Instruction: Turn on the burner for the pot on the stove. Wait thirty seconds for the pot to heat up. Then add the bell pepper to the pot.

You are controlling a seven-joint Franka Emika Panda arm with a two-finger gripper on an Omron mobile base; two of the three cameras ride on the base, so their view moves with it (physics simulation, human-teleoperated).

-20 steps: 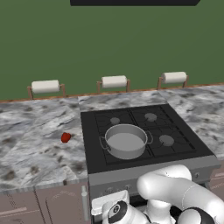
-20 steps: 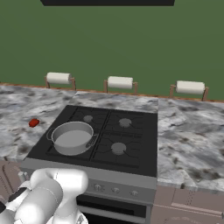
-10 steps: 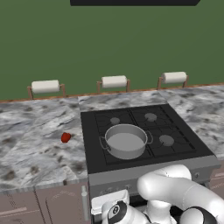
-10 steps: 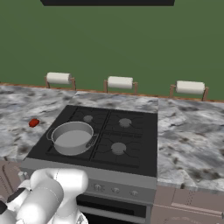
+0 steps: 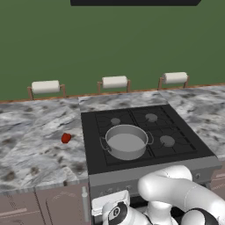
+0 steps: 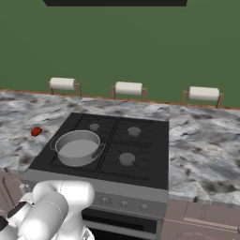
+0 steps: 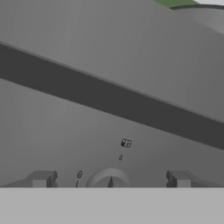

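The wide, low grey metal pot with two small loop handles is seated on the front left burner of the black four-burner gas stove, and the small glossy red bell pepper is laid on the grey marbled worktop to the left of the stove, well apart from the pot. In the hand view, the fingers are seen spread wide with nothing between them, close before the stove's grey front panel, with a round grey knob framed between their tips.
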